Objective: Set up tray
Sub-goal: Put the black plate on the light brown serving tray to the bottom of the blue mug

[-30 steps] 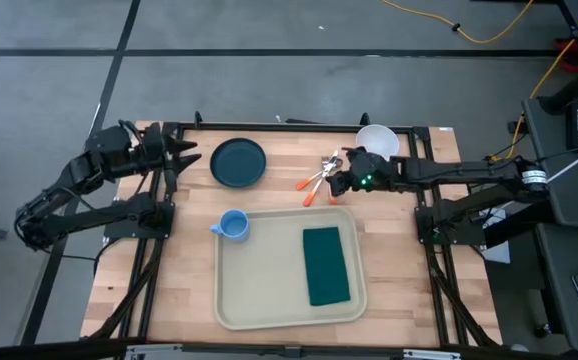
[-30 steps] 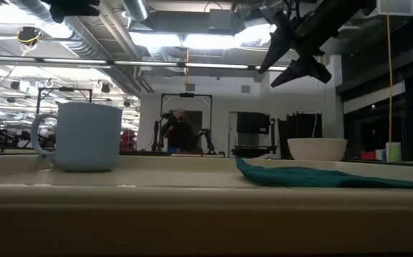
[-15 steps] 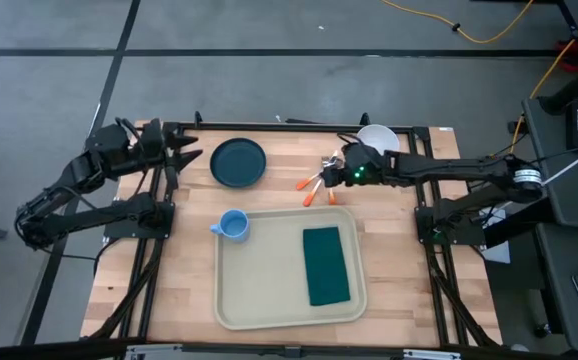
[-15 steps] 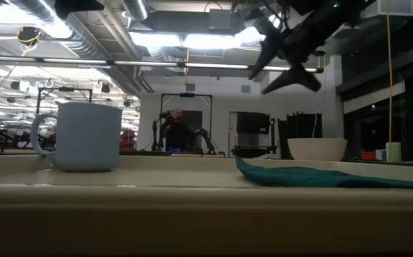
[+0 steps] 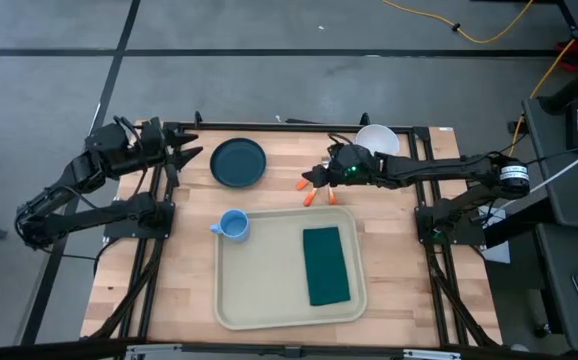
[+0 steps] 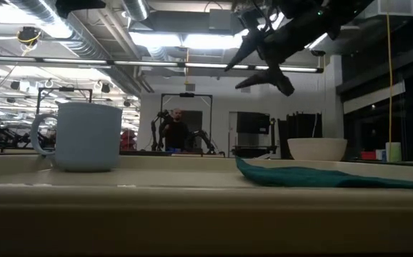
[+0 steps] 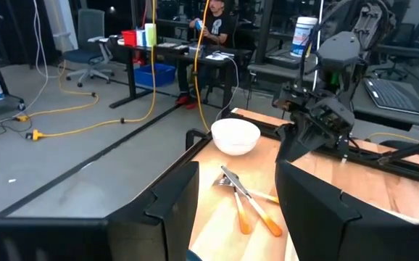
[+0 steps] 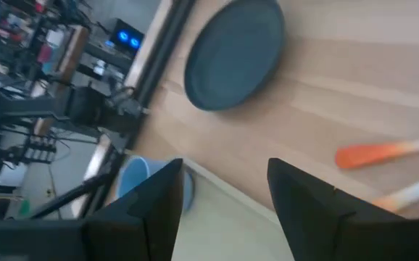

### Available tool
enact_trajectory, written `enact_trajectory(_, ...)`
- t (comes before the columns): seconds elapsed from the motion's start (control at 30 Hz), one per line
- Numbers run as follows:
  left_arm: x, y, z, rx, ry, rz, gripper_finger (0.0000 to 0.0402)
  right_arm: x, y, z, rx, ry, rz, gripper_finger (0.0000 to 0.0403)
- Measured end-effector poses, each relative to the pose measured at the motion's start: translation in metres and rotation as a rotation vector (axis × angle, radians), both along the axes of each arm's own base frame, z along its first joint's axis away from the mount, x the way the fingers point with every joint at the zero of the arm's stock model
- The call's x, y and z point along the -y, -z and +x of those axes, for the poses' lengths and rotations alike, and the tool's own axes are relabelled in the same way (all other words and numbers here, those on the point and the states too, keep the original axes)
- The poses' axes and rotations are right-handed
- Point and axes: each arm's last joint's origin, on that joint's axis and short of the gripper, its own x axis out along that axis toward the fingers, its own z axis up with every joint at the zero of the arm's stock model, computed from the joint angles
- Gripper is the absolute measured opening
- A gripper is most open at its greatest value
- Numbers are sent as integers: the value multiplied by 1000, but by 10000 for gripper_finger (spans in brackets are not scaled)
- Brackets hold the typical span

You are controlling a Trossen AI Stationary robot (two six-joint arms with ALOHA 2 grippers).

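Your right tool [image 5: 318,177] is moving left above the orange-handled cutlery [image 5: 311,190] on the worktop [image 5: 269,195], just beyond the far rim of the tray [image 5: 269,290]. Its fingers [image 8: 155,203] are standing apart with nothing between them, so it is released and empty; the right wrist view is looking down past them at an orange handle [image 8: 372,154] and the dark teal plate [image 8: 235,52]. Passing over the cutlery, it is probably on its way towards the plate, since that is waiting outside the tray.

The tray is sitting in the near middle of the worktop, already carrying the green napkin [image 5: 326,264] toward its right side. The blue mug [image 5: 232,225] is sitting at its far left corner; whether inside the rim or against it, you cannot tell from above. The white bowl [image 5: 377,139] and the plate are waiting on the bare wood at the far edge, so the setting is far from complete.

Your left tool [image 5: 191,155] is parked at the far left corner, beside the plate, its fingers [image 7: 173,199] spread and holding nothing, keeping clear of the right arm's reach.
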Motion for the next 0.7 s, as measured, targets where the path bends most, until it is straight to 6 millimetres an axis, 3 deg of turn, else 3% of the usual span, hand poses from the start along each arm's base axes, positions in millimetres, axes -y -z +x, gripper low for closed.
enact_trajectory(0.1,0,0,0,0,-3,1,179,2,-10,3,35,-16,-16,205)
enact_trajectory(0.23,0,0,0,-1,-8,1,179,5,-40,13,95,-43,-96,205)
enact_trajectory(0.43,0,0,0,-1,-11,1,177,24,-77,38,15,-47,-189,205)
enact_trajectory(0.57,0,0,0,0,-11,1,180,43,-77,63,-50,-34,-135,205)
enact_trajectory(0.7,0,0,0,-1,-12,1,178,63,-58,88,-96,-36,-87,205)
